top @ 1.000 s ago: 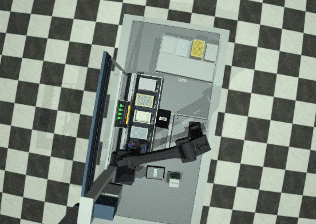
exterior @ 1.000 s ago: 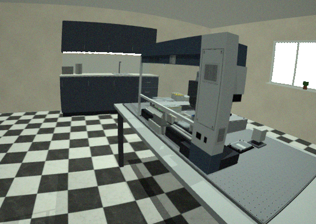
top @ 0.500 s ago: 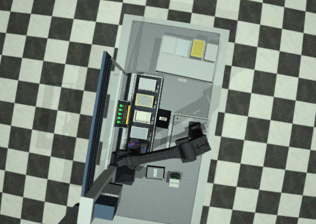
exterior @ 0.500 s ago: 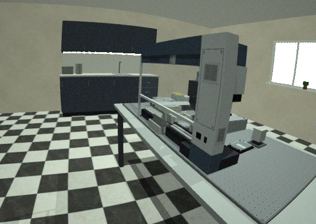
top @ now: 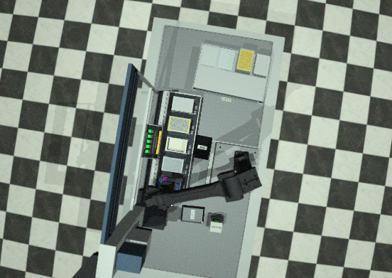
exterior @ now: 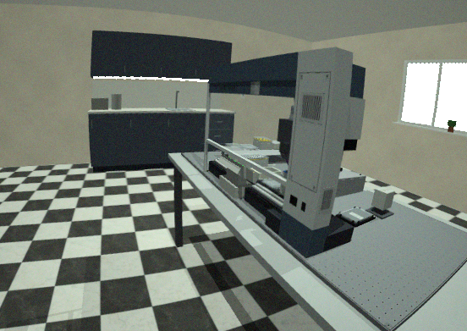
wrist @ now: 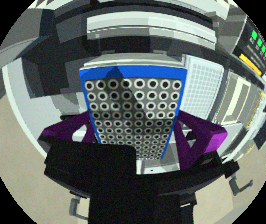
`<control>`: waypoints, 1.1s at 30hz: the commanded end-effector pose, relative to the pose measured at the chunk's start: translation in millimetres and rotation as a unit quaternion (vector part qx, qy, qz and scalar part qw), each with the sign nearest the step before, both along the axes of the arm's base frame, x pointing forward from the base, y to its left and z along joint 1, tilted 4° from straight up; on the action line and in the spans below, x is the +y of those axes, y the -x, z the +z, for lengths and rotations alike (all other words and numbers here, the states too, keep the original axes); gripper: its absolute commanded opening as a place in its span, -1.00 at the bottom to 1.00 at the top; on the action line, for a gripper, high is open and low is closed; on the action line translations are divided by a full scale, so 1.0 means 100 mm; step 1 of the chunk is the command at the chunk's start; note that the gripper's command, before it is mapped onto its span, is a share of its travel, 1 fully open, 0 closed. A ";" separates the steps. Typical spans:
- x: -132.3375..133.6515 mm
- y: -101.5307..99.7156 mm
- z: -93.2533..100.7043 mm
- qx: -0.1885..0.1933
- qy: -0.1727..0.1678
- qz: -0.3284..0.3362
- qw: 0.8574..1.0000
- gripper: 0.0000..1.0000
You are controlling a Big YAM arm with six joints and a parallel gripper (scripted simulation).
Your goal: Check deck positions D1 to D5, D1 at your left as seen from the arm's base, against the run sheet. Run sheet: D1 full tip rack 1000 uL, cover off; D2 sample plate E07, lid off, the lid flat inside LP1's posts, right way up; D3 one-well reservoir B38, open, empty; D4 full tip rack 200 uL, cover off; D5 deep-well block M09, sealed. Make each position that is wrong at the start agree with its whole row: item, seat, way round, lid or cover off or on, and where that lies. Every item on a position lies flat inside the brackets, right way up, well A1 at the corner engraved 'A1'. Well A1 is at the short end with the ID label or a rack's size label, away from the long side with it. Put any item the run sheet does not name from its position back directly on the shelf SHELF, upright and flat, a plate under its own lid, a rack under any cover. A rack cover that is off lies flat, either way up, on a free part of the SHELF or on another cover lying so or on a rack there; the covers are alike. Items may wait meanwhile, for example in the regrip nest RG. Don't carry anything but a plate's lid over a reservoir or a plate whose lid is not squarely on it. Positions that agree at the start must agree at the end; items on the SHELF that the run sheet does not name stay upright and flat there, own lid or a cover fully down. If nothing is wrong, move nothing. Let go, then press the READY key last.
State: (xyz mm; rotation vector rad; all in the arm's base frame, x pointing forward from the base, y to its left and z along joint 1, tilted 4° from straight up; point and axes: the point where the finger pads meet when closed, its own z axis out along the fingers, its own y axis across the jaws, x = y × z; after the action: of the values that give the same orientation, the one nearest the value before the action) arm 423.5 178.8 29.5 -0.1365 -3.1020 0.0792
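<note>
Blue tip rack (wrist: 133, 106): directly under the claw (wrist: 133, 135), lying between its two purple fingers, at the end of the deck row nearest the arm's base. The hole grid is exposed with ringed tip tops in every hole I can make out, so it looks full and has no cover. From above only a sliver of blue (top: 176, 186) shows past the wrist. I cannot tell whether it sits flat inside its brackets, or which end carries the size label.

Claw: spread to its widest, gripping nothing. The fingers flank the rack's long sides, seemingly just clear of them.

Handling, as a judgement:
- It is a rigid plastic box and won't flex under a squeeze.
- It should be moderately light, though full of tips.
- The walls look smooth, so it could slip if pinched off-centre.
- The tips probably sit loose in their holes, so a tilt or jolt could lift them.
- Best hold is across the narrow width at mid-length on the long sides, keeping it level.

Beyond the claw, running away along the row:
- a pale well plate (top: 172, 164)
- a cream reservoir (top: 177, 144)
- a yellow-framed rack (top: 179, 124)
- a white-topped block (top: 182, 104)

Well beyond these, at the far end of the worktop (top: 156, 30), is the shelf (top: 231, 84) with four items along its back.
</note>
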 end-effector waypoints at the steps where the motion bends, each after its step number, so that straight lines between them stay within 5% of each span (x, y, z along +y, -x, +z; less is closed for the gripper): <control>1: 0.05 -0.15 0.15 -0.022 -0.008 0.000 1.000 1.00; 24: 0.05 -0.15 0.15 -0.022 -0.008 0.000 1.000 1.00; 27: 0.06 -0.26 0.38 -0.038 -0.015 -0.001 0.999 1.00; 33: 0.07 -0.24 0.39 -0.029 -0.011 -0.001 1.000 1.00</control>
State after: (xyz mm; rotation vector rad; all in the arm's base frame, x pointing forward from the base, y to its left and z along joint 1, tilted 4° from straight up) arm 424.5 179.3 42.0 -0.1368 -3.1063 0.0761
